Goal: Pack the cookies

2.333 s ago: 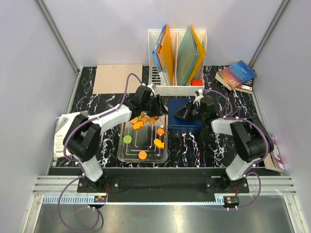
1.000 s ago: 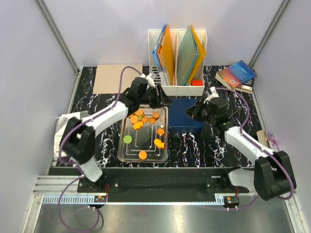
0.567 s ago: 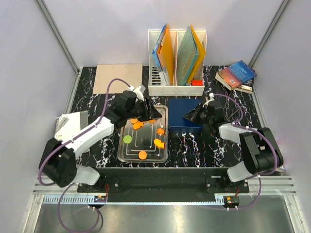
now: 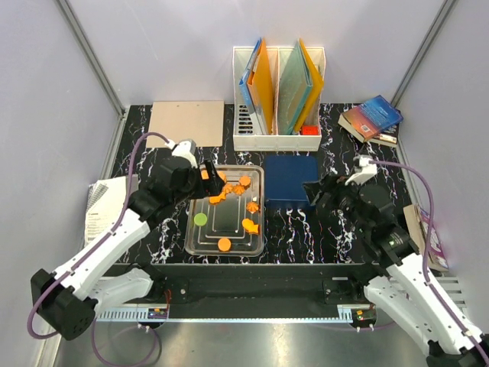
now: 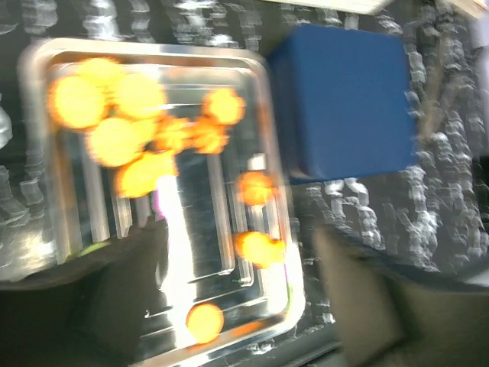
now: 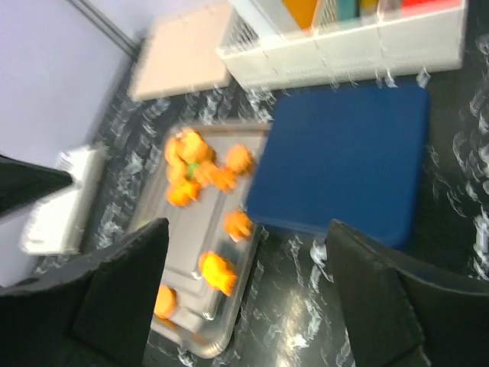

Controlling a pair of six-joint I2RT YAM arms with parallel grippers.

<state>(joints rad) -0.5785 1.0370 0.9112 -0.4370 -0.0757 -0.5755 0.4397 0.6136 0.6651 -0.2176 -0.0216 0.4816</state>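
The cookies (image 4: pixel 226 188) lie in a metal tray (image 4: pixel 191 238): an orange heap at its far end, single orange ones (image 4: pixel 224 245) nearer, and a green one (image 4: pixel 200 219). The left wrist view shows the same cookies (image 5: pixel 114 138) blurred on the tray (image 5: pixel 294 298). The right wrist view has them (image 6: pixel 195 172) left of a blue box (image 6: pixel 344 160). My left gripper (image 4: pixel 209 174) hangs open over the tray's far left corner, holding nothing (image 5: pixel 237 306). Just right of the blue box (image 4: pixel 290 180), my right gripper (image 4: pixel 315 191) is also open and holds nothing (image 6: pixel 244 283).
A white file organiser (image 4: pixel 279 92) with folders stands at the back, a cardboard sheet (image 4: pixel 186 122) to its left. Books (image 4: pixel 372 118) lie at the back right, and another book (image 4: pixel 428 233) lies by the right wall. A paper booklet (image 4: pixel 107 206) lies left of the tray.
Both arms have risen and moved apart, the left one toward the tray's far left corner, the right one away from the blue box. Both grippers have opened.
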